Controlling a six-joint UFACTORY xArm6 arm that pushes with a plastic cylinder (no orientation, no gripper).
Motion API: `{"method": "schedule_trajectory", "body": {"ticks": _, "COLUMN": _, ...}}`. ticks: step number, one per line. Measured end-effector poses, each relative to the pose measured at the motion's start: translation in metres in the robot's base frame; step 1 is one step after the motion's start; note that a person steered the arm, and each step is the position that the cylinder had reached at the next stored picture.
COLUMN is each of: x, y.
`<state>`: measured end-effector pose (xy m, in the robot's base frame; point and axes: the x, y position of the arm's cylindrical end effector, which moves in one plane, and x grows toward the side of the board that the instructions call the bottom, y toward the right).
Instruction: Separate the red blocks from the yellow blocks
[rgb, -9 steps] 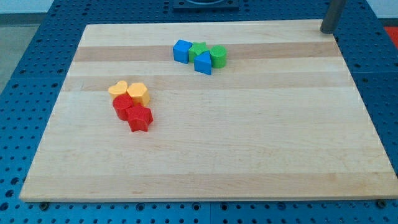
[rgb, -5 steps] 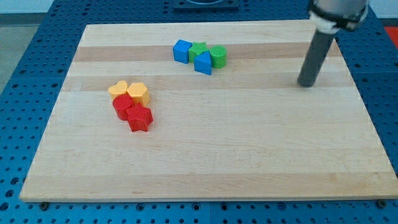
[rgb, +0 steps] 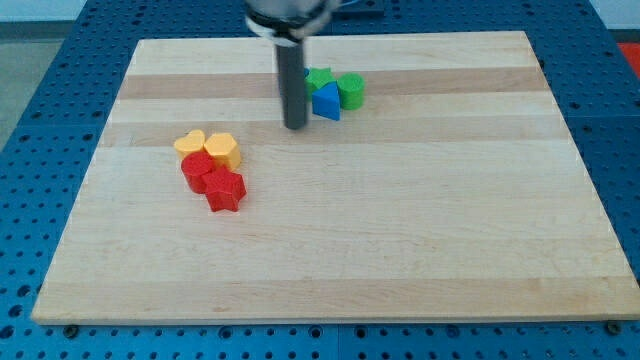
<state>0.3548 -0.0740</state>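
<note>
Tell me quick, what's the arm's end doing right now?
No pincer: my tip holds nothing, moving fast low over the board just left of the blue block.

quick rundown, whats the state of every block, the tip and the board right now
my tip: moving low over the board, below-left of the blue-green cluster, touching no block
yellow heart block: against the other yellow
yellow block: touching the red cluster
red block: against the yellows
red star block: against the other red
blue triangular block: beside the greens
green star block: partly hidden
green cylinder block: upright
board: flat
</note>
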Motion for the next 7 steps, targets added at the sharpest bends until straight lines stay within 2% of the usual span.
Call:
{"method": "schedule_trajectory", "body": {"ticks": 1, "x": -0.026, "y": -0.073}}
{"method": "schedule_trajectory", "body": {"ticks": 2, "x": -0.029, "y": -0.152}}
{"method": "schedule_trajectory", "body": {"ticks": 3, "x": 0.009, "y": -0.207}}
{"method": "schedule_trajectory", "body": {"ticks": 4, "x": 0.056, "y": -0.207}}
{"method": "schedule_trajectory", "body": {"ticks": 5, "x": 0.078, "y": -0.167}}
{"method": "schedule_trajectory", "body": {"ticks": 7, "x": 0.093, "y": -0.105}}
